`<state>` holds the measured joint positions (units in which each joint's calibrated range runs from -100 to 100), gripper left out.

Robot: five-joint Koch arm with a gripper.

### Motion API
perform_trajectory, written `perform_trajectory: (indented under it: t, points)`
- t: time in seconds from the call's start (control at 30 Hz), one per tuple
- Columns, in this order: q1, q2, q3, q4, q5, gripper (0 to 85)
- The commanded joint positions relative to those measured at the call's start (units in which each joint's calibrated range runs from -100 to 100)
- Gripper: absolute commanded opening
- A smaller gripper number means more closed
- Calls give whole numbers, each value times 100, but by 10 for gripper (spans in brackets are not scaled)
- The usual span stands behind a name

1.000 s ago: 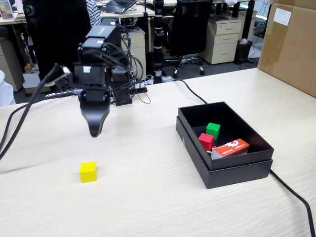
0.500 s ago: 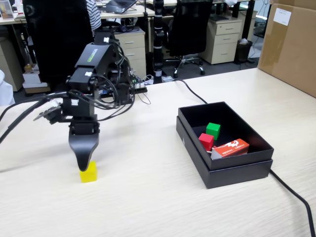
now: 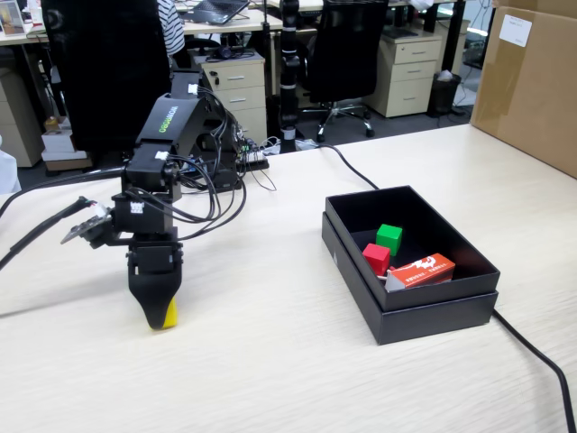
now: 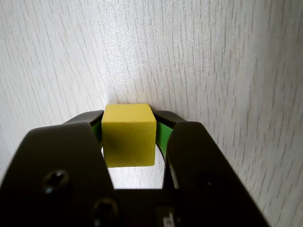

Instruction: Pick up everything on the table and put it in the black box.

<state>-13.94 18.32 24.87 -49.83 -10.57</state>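
Fingers of the gripper are closed on the yellow cube, which is held low on the table, well left of the black box in the fixed view.

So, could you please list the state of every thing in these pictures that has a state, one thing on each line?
end effector: down at the table, jaws on both sides of the yellow cube
yellow cube: on the table, between the jaws, not in the box
red cube: in the black box
green cube: in the black box
printed carton: in the black box, tilted against its wall
black box: open, no lid
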Motion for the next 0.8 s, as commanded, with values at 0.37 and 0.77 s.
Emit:
perform_trajectory:
  t: [0.37,0.77]
  points:
    - [713,-3995,-1064,-145,156,7]
    - [2945,-4649,-901,-283,1255,9]
